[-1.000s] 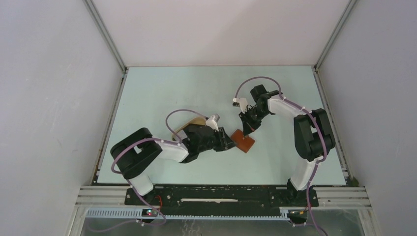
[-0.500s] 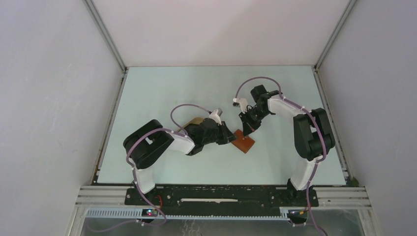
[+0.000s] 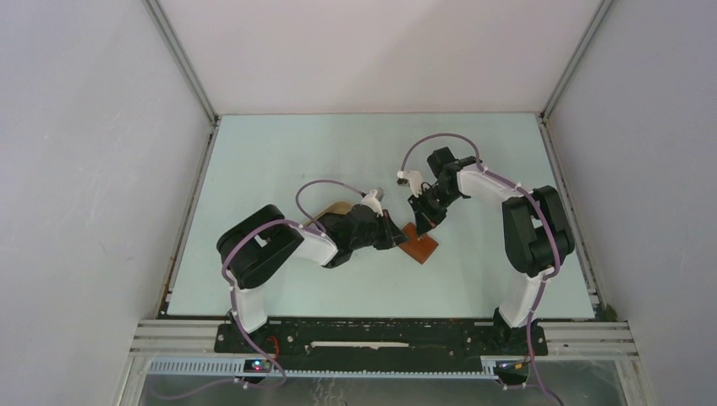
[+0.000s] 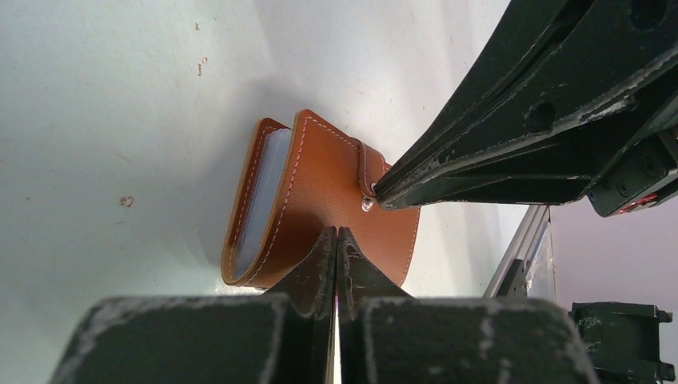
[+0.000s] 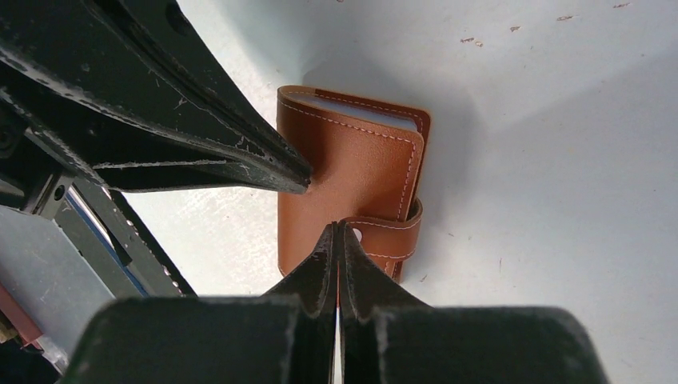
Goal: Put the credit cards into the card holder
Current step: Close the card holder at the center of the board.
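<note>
From above, the card holder (image 3: 420, 246) lies folded shut on the bench (image 3: 279, 152), between both arms. The left wrist view shows the left pincer (image 4: 337, 240) closed and empty, its tips touching the leather cover. The right wrist view shows the right pincer (image 5: 337, 234) closed on nothing, its tips at the snap strap (image 5: 388, 226).

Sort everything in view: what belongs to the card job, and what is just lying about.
Job: card holder, folded on the table; left gripper and right gripper, both shut, tips against it.
Lying about: beige tray, mostly hidden behind the left arm.
</note>
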Controlling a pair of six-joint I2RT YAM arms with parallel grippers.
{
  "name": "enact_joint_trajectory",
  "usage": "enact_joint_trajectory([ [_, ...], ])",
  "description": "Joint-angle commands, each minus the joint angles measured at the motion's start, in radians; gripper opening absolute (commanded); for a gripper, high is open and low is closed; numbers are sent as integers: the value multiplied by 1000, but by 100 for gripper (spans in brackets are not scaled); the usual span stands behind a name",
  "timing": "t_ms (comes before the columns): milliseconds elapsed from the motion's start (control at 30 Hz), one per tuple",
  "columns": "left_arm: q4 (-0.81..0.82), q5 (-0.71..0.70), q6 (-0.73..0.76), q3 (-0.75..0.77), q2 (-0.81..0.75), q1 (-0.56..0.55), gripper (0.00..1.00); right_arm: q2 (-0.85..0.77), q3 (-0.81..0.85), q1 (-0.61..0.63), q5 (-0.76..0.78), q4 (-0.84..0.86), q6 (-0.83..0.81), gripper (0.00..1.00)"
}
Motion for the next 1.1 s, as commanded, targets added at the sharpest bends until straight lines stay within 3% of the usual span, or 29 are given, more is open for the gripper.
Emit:
enact_joint_trajectory([
  [0,-41,-35,13,13,9,-12,0,-5,29,22,-23,-15,-2,0],
  [1067,-60,-56,-12,5,-3,-23,0,-33,-1,79,21,-45,-16,0],
])
